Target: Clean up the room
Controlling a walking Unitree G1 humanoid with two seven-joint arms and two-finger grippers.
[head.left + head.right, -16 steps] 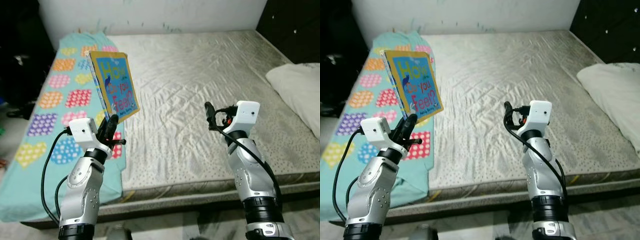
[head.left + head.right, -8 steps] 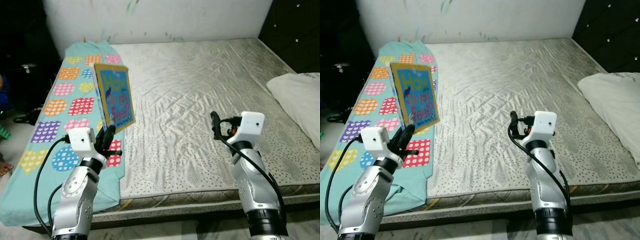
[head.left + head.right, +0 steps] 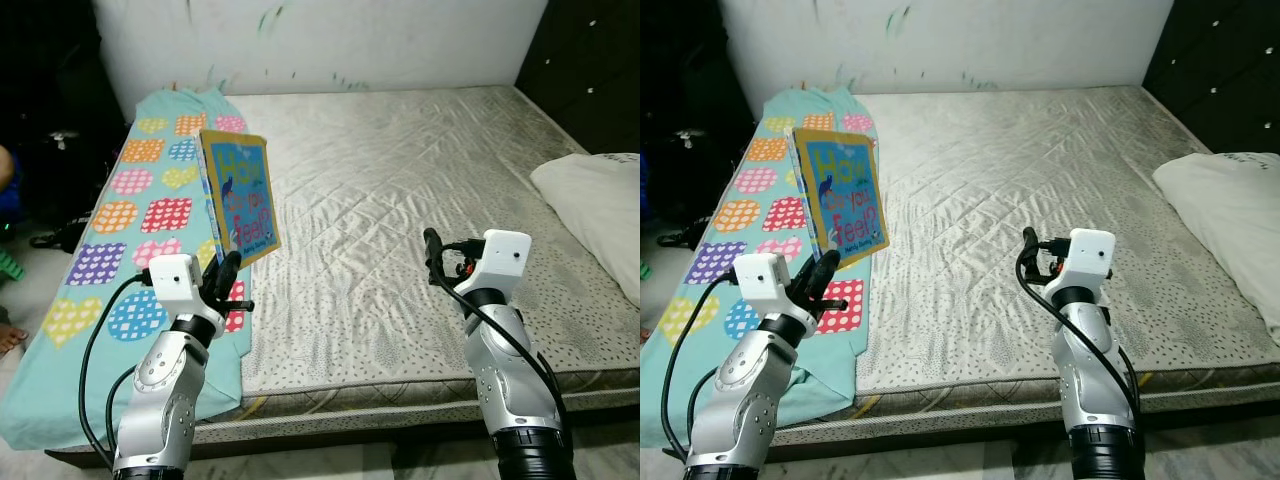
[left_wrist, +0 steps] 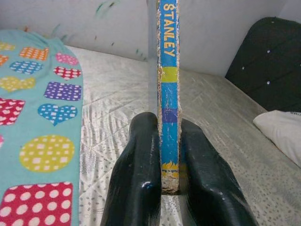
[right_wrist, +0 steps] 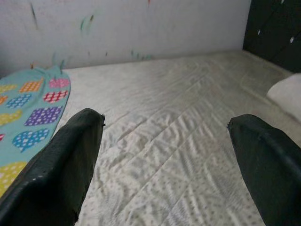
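Left gripper (image 3: 226, 268) is clamping the lower edge of a children's book (image 3: 240, 197) in the left eye view, holding it upright above the near-left corner of the bed (image 3: 400, 180). Behind and to the left of that gripper, a teal blanket (image 3: 110, 215) with coloured dotted hearts is draping over the bed's left side and hanging toward the floor. Right gripper (image 3: 432, 252) is hovering over the near part of the grey quilted mattress, well apart from the book, with nothing between its fingers. A white pillow (image 3: 600, 205) is lying off to its right at the bed's edge.

In the right eye view, the book's blue cover with yellow border is facing forward, tilted slightly.

In the left wrist view, the two black fingers (image 4: 136, 179) are pressing on either side of the book's worn spine, which is rising straight up from between them; the spine is reading "STANLEY". The blanket is lying beyond the fingers to one side, the pillow far off on the other.

In the right wrist view, the fingers (image 5: 61, 165) are standing wide apart, framing bare mattress, with the blanket's edge beyond one finger.
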